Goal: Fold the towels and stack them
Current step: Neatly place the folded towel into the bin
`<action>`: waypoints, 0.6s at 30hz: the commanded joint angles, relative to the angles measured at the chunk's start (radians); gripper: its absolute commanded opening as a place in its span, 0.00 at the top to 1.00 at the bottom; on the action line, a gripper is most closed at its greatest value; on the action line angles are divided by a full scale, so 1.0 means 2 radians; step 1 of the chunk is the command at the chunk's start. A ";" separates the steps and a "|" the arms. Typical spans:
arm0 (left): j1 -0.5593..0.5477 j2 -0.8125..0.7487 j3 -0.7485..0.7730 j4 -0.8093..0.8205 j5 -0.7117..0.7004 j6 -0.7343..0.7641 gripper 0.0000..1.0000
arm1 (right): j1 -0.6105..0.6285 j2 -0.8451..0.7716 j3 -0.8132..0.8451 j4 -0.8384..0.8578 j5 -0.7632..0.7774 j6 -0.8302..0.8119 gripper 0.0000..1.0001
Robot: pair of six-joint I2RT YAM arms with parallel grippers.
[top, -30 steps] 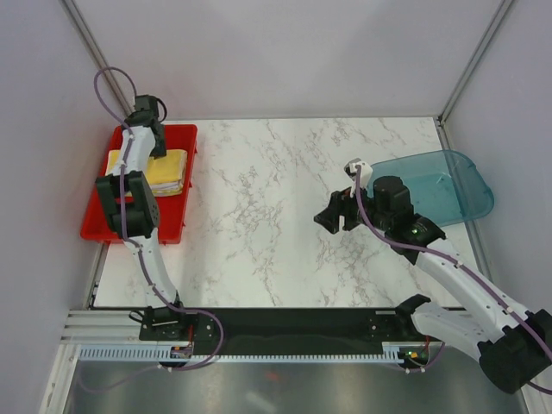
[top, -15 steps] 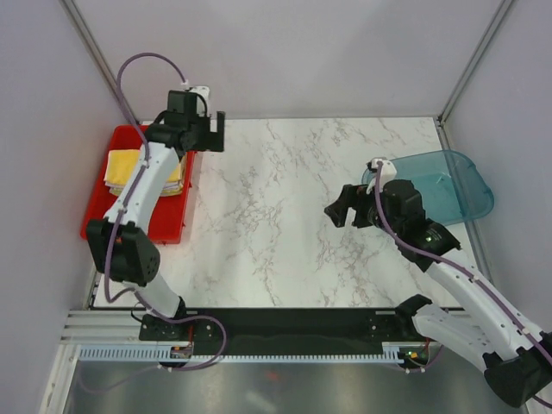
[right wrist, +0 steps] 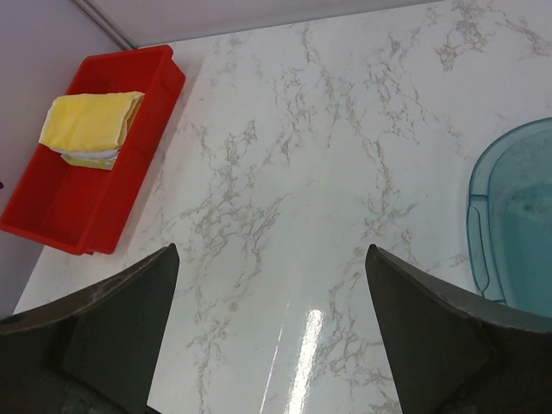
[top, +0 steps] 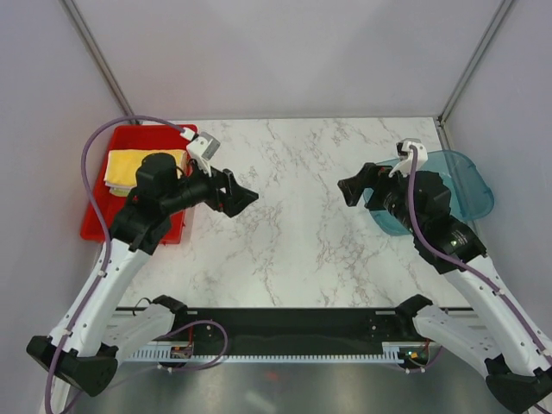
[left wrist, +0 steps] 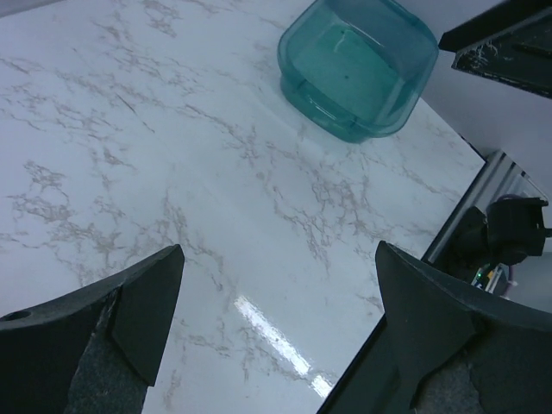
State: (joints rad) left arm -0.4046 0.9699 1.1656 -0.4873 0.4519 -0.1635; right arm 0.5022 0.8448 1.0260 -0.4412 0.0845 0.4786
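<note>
The towels point(top: 129, 166) lie in a folded stack inside the red tray point(top: 93, 226), in its far part. The top one is yellow and a paler one shows under it. The tray stands at the left edge of the tabletop point(top: 302, 164), near the far left corner.

The left gripper point(top: 235, 191) hangs over the tabletop just beside the tray's right wall and points toward the right. Its fingers point(left wrist: 138, 302) stand wide apart with nothing between them, only marble below.

The right gripper point(top: 352, 188) hangs over the right half of the tabletop and points left, close to the teal bin point(top: 461, 185) at the right edge. Its fingers point(right wrist: 121, 302) are also spread wide and hold nothing. From the right wrist, the towels point(right wrist: 90, 121) are well apart from it.
</note>
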 commanded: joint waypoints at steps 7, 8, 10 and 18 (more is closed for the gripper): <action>0.002 -0.083 -0.096 0.138 0.029 -0.086 0.00 | 0.001 -0.069 -0.014 0.023 0.032 -0.042 0.02; 0.002 -0.085 -0.096 0.138 0.026 -0.083 0.00 | 0.001 -0.071 -0.015 0.023 0.033 -0.043 0.02; 0.002 -0.084 -0.090 0.137 0.026 -0.082 0.00 | 0.001 -0.075 -0.018 0.023 0.032 -0.044 0.02; 0.002 -0.091 -0.080 0.120 0.026 -0.088 0.00 | 0.001 -0.089 -0.023 0.023 0.035 -0.047 0.02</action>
State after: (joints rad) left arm -0.4046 0.8062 0.9710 -0.2749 0.5220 -0.3031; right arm 0.5022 0.6849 0.9871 -0.4164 0.1352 0.3992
